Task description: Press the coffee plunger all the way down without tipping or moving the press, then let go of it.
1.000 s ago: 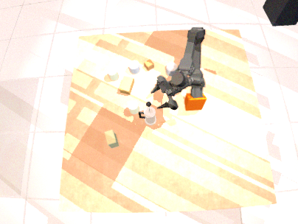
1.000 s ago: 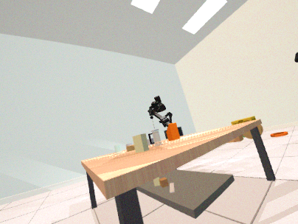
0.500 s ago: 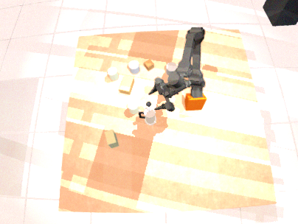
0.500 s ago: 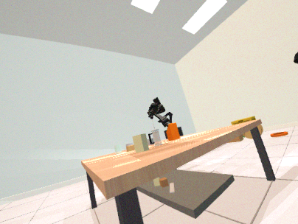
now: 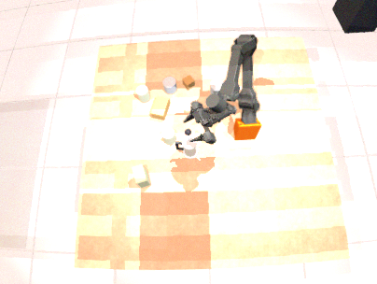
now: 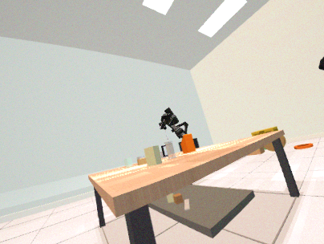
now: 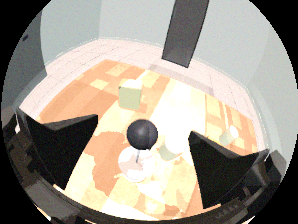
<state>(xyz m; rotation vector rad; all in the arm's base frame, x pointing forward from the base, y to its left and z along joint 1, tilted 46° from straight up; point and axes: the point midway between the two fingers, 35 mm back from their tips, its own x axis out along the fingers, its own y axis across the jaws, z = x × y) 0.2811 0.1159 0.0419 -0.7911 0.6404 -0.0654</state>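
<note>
A grey robot arm reaches over a wooden table [image 6: 208, 160] that is patterned in orange and cream patches when seen from above. Its gripper [image 5: 196, 125] hangs wide open and holds nothing.

The coffee press [image 5: 188, 148], a small pale cylinder with a dark handle, stands near the middle of the table, directly under the gripper. From above, its plunger knob [image 5: 188, 132] is only a dark dot between the two fingers.

The wrist view shows what the others cannot: the round black knob [image 7: 143, 133] sits centred in the gap, with a dark finger [image 7: 63, 139] well apart on each side, neither touching it.

The side view alone shows height: the gripper [image 6: 164, 124] is above the press [image 6: 169, 148], which stands upright. An orange block [image 5: 246, 128] sits to the right.
</note>
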